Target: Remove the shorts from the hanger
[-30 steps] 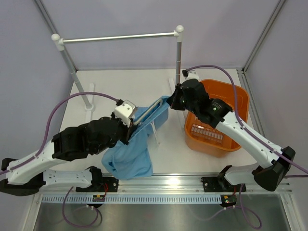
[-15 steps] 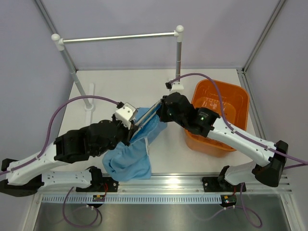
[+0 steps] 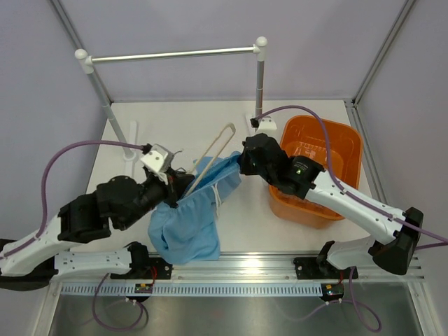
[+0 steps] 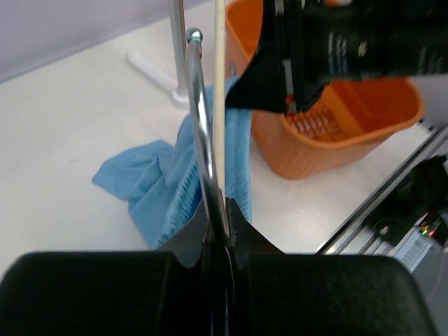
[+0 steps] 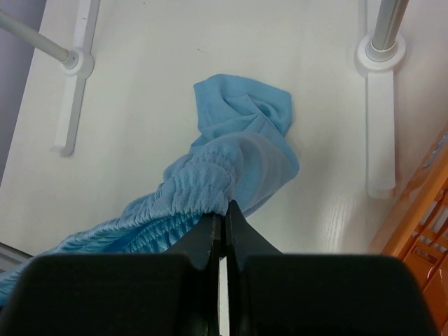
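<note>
Pull-off step. Left fingers clamp the hanger at its metal hook; right fingers pinch the shorts waistband. Hanger sticks up mostly bare, lower end in fabric, shorts drape onto the counter. Next: pull arms apart until it clears.

The top camera sits high behind my arm bases and looks down over the whole table. My left wrist camera looks low and close along the arm toward the orange basket. My right wrist camera faces down at a slant, well above the tabletop. All three catch the blue shorts and a rack foot
</note>
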{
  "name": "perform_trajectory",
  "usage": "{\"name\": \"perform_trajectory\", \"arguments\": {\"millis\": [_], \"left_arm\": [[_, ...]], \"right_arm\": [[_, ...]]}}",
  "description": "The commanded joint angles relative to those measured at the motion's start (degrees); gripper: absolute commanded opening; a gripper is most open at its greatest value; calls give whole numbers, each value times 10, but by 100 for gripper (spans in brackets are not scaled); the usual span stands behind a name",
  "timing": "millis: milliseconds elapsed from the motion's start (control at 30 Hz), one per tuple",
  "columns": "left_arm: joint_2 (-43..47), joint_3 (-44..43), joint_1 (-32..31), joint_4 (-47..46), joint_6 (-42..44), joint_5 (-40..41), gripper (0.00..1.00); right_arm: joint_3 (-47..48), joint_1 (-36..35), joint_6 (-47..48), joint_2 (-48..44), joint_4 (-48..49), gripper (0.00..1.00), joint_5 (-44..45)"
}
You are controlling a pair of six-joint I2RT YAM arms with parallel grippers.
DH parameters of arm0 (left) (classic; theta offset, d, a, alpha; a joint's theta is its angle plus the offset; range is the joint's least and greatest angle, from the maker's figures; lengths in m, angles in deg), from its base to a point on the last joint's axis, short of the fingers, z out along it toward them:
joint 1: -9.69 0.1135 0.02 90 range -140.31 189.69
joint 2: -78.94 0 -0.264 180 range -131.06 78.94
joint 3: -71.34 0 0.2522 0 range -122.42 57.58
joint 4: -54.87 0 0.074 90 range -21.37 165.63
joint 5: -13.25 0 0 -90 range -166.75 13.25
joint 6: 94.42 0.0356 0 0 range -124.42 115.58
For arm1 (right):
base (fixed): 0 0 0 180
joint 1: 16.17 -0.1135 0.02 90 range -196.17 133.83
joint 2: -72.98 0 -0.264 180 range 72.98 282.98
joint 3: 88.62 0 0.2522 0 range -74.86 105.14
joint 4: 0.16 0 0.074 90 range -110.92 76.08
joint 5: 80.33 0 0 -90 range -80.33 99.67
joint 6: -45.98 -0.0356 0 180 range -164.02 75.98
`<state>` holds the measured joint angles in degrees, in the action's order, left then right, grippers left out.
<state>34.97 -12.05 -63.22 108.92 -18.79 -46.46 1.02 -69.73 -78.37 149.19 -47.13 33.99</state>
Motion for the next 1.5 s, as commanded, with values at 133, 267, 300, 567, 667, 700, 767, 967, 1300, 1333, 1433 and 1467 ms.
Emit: {"name": "perform_trajectory", "arguments": {"millis": [133,267,300,567,667,700,767,967,1300,1333,1433,1467], "left_arm": [[20,-18,-1,-86,3,15,0],[-3,-13,0,-118,4,80,0],[-16,-10,-1,-128,5,94,0],[-127,-107,6,-162,35,238,0],[-164,-141,14,-180,63,279,0],[-176,-149,25,-183,72,283,0],[-187,-169,49,-184,73,277,0],[-205,-196,180,-159,30,190,0],[-225,-216,234,-203,97,134,0],[-212,-188,233,-234,101,125,0],[-150,-94,233,-327,118,43,0],[-132,-70,233,-352,123,22,0]], "right_arm": [[4,11,10,-2,-17,0,7],[5,-28,17,-9,4,0,-17],[15,-56,17,-4,4,0,-18],[109,-203,29,64,-51,0,20],[120,-234,31,64,-55,0,28],[121,-240,31,57,-52,0,29],[125,-252,35,49,-52,0,27],[153,-287,42,25,-73,0,42],[179,-288,66,-3,-100,0,53],[178,-287,65,-2,-101,0,64],[174,-287,62,-7,-108,0,105],[173,-288,62,-11,-113,0,113]]}}
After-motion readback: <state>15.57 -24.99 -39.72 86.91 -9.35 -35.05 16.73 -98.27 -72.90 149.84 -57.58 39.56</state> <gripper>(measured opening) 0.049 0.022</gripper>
